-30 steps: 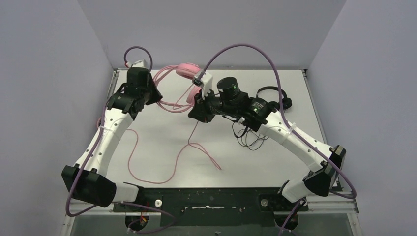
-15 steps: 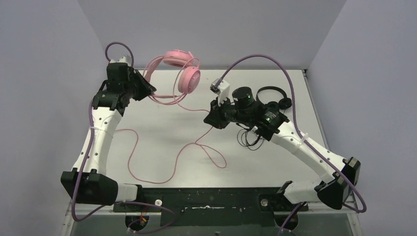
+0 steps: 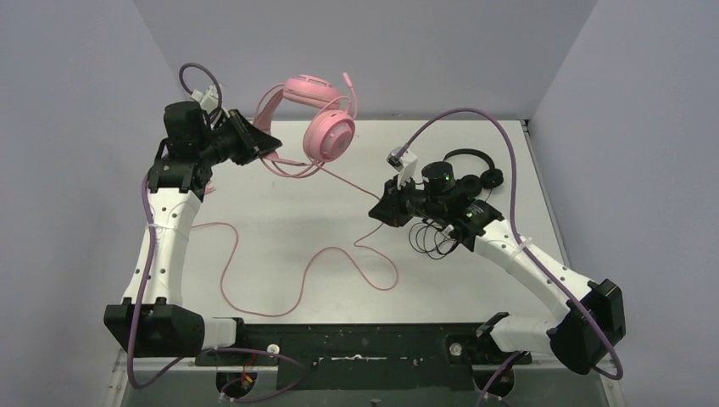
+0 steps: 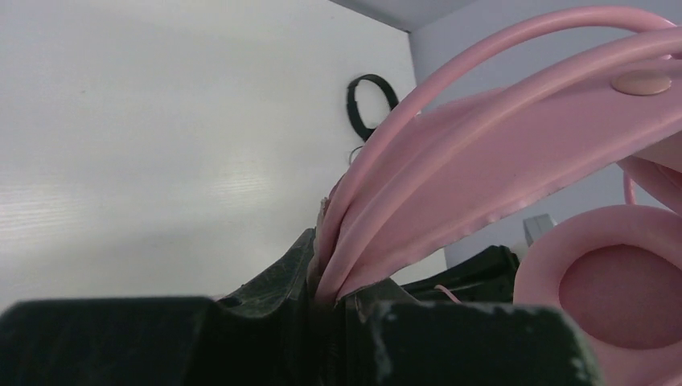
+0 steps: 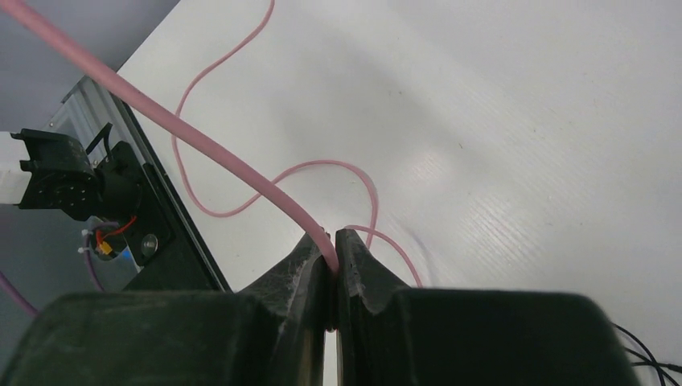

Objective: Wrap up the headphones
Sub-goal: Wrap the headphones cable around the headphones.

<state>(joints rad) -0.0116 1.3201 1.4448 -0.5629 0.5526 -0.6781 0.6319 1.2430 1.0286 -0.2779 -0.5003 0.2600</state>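
Left gripper (image 3: 259,146), seen from above, is clamped on the band of the pink headset (image 3: 326,127), which hangs lifted over the far left of the table (image 3: 288,212). Its cable (image 3: 352,182) runs taut down to the right gripper (image 3: 379,210), which pinches it near the table's middle. Past that we see the cable trail in loose loops toward the near edge. The black headset (image 3: 470,165) lies far right, beside the right arm.

At the left wrist we see the jaws closed tight on the pink band, with an earcup (image 4: 611,289) at lower right.

At the right wrist we see the jaws meet on the cable, which rises to the upper left.
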